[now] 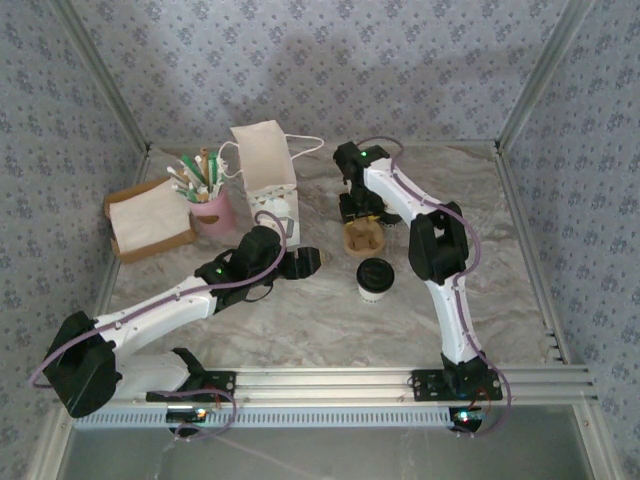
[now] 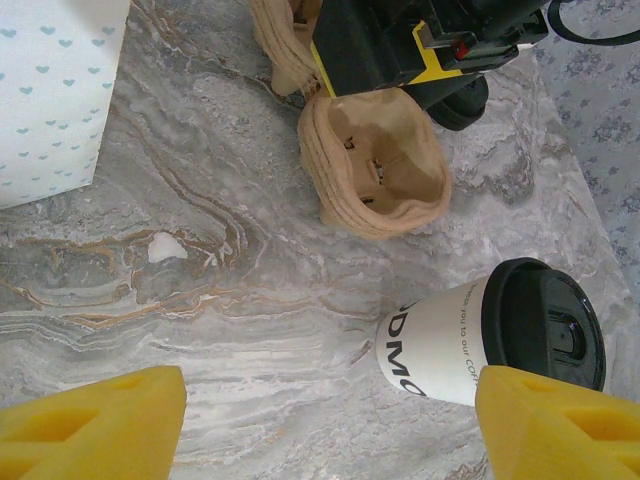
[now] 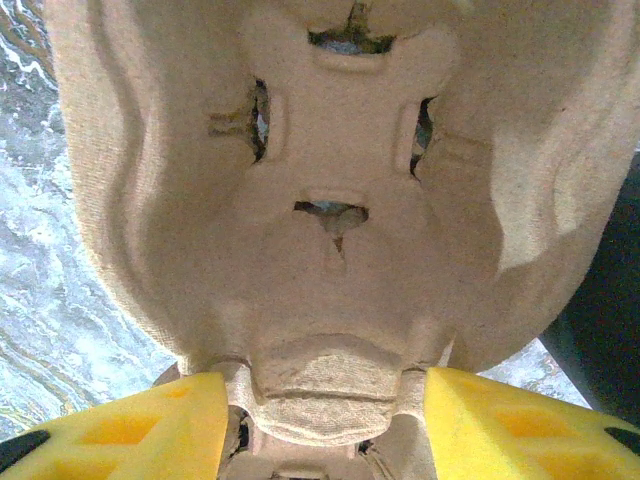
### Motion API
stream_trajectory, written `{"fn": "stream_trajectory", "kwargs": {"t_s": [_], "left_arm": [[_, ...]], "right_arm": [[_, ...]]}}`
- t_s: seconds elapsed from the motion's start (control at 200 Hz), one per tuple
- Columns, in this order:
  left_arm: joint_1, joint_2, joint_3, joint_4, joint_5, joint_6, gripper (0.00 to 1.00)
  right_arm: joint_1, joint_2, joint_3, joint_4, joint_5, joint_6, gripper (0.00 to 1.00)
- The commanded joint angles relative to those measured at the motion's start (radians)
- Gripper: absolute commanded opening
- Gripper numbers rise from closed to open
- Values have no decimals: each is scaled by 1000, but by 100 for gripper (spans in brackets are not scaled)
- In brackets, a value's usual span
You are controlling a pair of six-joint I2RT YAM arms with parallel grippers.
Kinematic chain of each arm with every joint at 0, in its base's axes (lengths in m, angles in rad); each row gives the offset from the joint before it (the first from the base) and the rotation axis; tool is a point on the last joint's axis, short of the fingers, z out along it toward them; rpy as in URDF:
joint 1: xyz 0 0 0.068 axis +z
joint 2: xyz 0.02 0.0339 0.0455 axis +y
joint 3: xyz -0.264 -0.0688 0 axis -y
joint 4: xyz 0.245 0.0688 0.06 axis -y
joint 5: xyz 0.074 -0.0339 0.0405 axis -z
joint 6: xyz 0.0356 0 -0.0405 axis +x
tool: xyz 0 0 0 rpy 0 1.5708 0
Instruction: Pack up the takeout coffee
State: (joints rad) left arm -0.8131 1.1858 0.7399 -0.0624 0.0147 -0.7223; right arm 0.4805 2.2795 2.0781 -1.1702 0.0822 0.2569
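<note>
The takeout coffee (image 1: 375,280), a white cup with a black lid, stands on the marble table between the arms. In the left wrist view the takeout coffee (image 2: 450,340) leans in at lower right, just beyond my right-hand yellow fingertip (image 2: 560,425). My left gripper (image 1: 305,262) (image 2: 330,430) is open over bare table, a short way left of the cup. My right gripper (image 1: 362,215) (image 3: 325,420) has both yellow pads pressed to the middle ridge of the brown pulp cup carrier (image 1: 365,238) (image 3: 330,200) (image 2: 380,165), which rests on the table behind the coffee.
A white paper bag (image 1: 265,170) (image 2: 50,90) stands upright at the back centre-left. Beside it are a pink cup of sticks (image 1: 210,205) and a brown tray of napkins (image 1: 150,222). Patterned walls close in the table on three sides.
</note>
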Motion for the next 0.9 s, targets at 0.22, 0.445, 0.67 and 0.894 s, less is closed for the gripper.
{"fn": "stream_trajectory", "kwargs": {"t_s": [0.22, 0.445, 0.67, 0.894], "left_arm": [[6, -7, 3, 20, 9, 12, 76], [6, -7, 4, 21, 8, 13, 76], [5, -7, 2, 24, 10, 10, 76], [5, -5, 6, 24, 11, 10, 77]], "right_arm": [[2, -21, 14, -5, -19, -1, 53], [2, -26, 14, -5, -24, -1, 50], [2, -32, 13, -9, -23, -2, 47], [3, -42, 13, -14, -23, -2, 45]]}}
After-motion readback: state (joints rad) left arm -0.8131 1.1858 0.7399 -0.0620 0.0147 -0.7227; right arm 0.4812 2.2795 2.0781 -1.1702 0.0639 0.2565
